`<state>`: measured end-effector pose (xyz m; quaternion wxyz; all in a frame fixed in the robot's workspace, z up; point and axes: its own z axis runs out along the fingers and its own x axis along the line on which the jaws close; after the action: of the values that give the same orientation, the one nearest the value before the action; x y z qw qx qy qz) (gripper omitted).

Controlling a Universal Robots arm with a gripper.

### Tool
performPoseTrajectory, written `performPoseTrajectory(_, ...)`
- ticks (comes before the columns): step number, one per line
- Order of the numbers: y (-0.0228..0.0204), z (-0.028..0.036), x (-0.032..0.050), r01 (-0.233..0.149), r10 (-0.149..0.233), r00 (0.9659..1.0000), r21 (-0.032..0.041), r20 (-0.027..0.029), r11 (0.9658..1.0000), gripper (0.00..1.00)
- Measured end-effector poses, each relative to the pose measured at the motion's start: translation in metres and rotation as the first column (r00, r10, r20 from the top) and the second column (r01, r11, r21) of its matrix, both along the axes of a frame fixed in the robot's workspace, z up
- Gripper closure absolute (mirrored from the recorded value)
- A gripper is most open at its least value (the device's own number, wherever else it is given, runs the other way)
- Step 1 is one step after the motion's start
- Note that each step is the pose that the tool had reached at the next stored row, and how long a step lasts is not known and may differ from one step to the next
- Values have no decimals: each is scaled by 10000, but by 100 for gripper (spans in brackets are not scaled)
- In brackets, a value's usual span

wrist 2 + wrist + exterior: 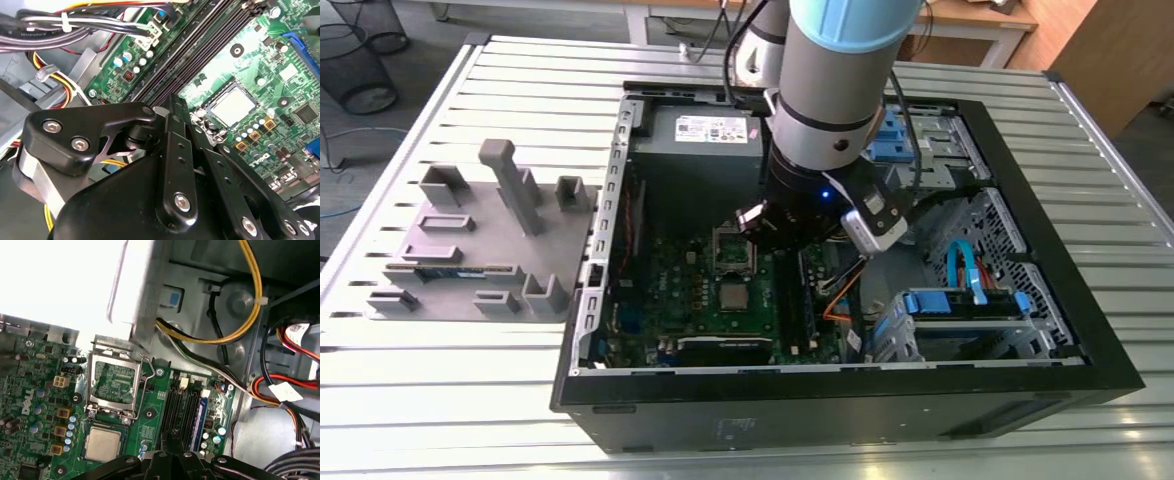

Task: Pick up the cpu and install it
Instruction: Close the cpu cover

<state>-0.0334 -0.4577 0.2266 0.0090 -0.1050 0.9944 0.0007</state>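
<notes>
The cpu (736, 296) is a small silver square lying flat in the motherboard socket inside the open computer case (854, 400). It shows in both wrist views (234, 107) (102, 445). The socket's metal load plate (112, 382) stands flipped open beside it, toward the power supply. My gripper (172, 442) hangs over the memory slots, a little to the side of the cpu and above the board. Its black fingers (172, 107) are shut together with nothing between them. It does not touch the cpu.
A grey power supply box (700, 135) fills the case's far end. Bundled cables (250, 325) and blue drive cages (961, 305) crowd the exterior view's right. A grey parts fixture (467, 240) holding a memory stick (454, 272) lies on the table at the exterior view's left.
</notes>
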Motion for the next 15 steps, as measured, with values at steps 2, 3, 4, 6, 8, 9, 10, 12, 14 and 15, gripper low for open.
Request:
performPoseTrajectory(2, 4, -7, 0, -204, 204, 9998, -1, 1, 9998, 89)
performPoseTrajectory(3, 4, -11, -1, -333, 333, 9994, -2, 1, 9994, 89)
performPoseTrajectory(4, 5, -16, -1, -476, 476, 9989, -2, 1, 9989, 89)
performPoseTrajectory(6, 5, -21, -1, -779, 779, 9970, -4, 0, 9970, 89)
performPoseTrajectory(8, 5, -25, -1, -1100, 1100, 9939, 3, 0, 9939, 89)
performPoseTrajectory(9, 5, -26, -1, -1247, 1247, 9922, 17, 2, 9922, 89)
performPoseTrajectory(10, 5, -27, -1, -1387, 1387, 9903, 35, 5, 9903, 89)
performPoseTrajectory(12, 5, -27, -1, -1640, 1640, 9865, 81, 12, 9864, 89)
performPoseTrajectory(14, 5, -28, -1, -1903, 1903, 9817, 130, 21, 9816, 89)
performPoseTrajectory(15, 5, -29, -1, -2036, 2036, 9791, 150, 25, 9789, 89)
